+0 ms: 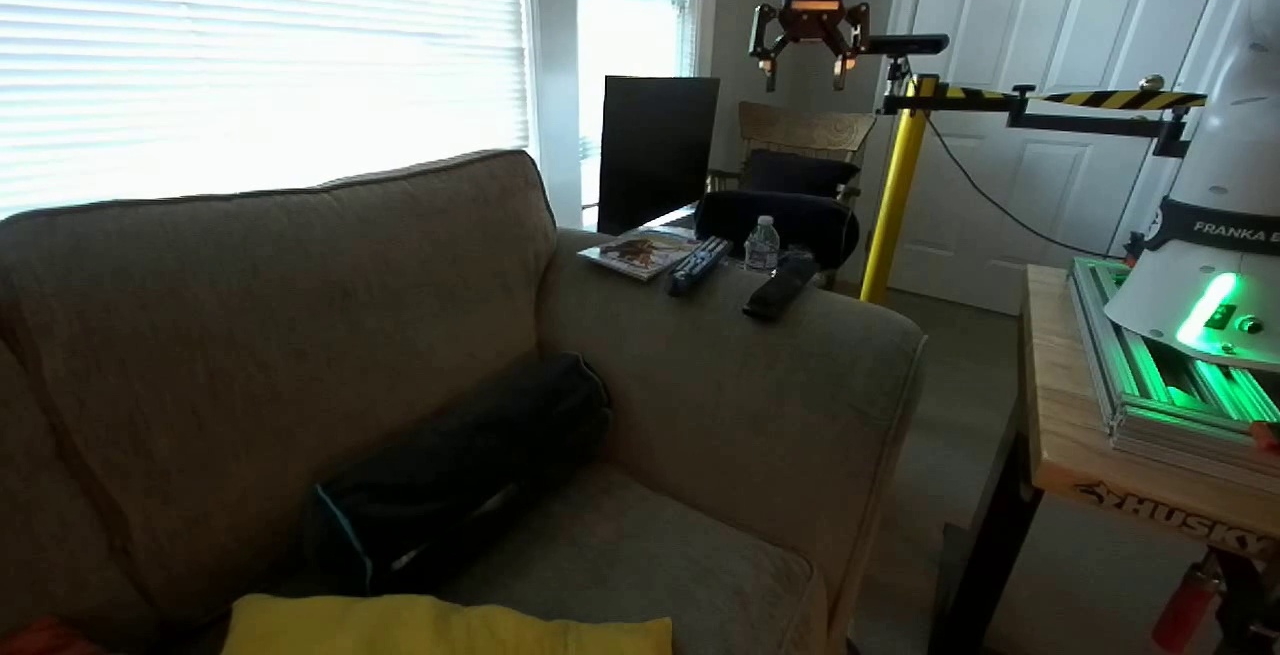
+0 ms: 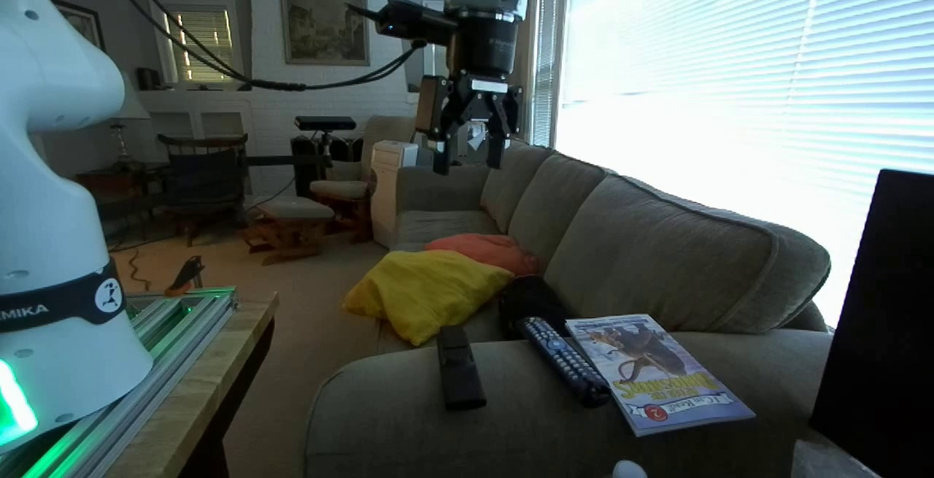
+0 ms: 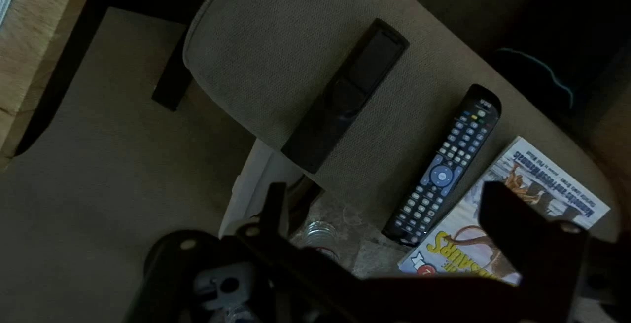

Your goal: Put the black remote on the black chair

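Hanging wide: your gripper (image 2: 469,161), well above the couch armrest (image 2: 379,405)

Far left in an exterior view, you have the arm's white base (image 2: 58,361), lit green, on a metal frame (image 2: 182,347) atop the wooden bench (image 2: 217,361). Next comes a yellow pillow (image 2: 427,292) on the couch (image 2: 657,252); closer in, flat on the armrest, lies the face-down black remote (image 2: 461,376). Overhead, both exterior views show your gripper's jaws spread well apart. To the right lies the buttoned black remote (image 2: 562,361), keys up, also on the armrest, a gap between the two. Your task's remote is one of this pair; which, you cannot tell. Just beside the buttoned one sits a picture book (image 2: 657,376), cover up; whether they touch is unclear. Far right, you see an upright black panel (image 2: 872,317); what it belongs to, you cannot tell.
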`<state>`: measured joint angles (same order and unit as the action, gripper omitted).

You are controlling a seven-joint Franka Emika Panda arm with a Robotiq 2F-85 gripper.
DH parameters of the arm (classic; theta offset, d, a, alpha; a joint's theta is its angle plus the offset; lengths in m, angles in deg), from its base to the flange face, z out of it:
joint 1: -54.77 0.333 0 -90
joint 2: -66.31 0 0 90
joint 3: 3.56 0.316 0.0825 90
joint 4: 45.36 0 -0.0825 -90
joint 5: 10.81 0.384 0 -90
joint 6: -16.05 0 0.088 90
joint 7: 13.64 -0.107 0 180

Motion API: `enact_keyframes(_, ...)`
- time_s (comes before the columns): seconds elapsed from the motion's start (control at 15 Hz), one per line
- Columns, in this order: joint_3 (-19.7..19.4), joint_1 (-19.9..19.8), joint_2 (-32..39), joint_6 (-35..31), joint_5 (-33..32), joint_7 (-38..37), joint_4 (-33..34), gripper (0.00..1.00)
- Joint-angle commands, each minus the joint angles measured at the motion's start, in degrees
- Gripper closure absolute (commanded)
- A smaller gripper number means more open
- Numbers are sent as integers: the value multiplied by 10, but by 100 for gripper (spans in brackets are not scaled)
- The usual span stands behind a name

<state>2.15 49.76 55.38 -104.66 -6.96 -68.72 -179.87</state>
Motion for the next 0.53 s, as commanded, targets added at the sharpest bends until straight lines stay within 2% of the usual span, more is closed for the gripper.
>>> enact_keyframes(0.0,-1,8,53,-18,2,-106,27,0)
enact_keyframes(0.27,-5,27,139,-100,18,-229,58,0)
enact_keyframes(0.47,-16,48,206,-166,5,-331,89,0)
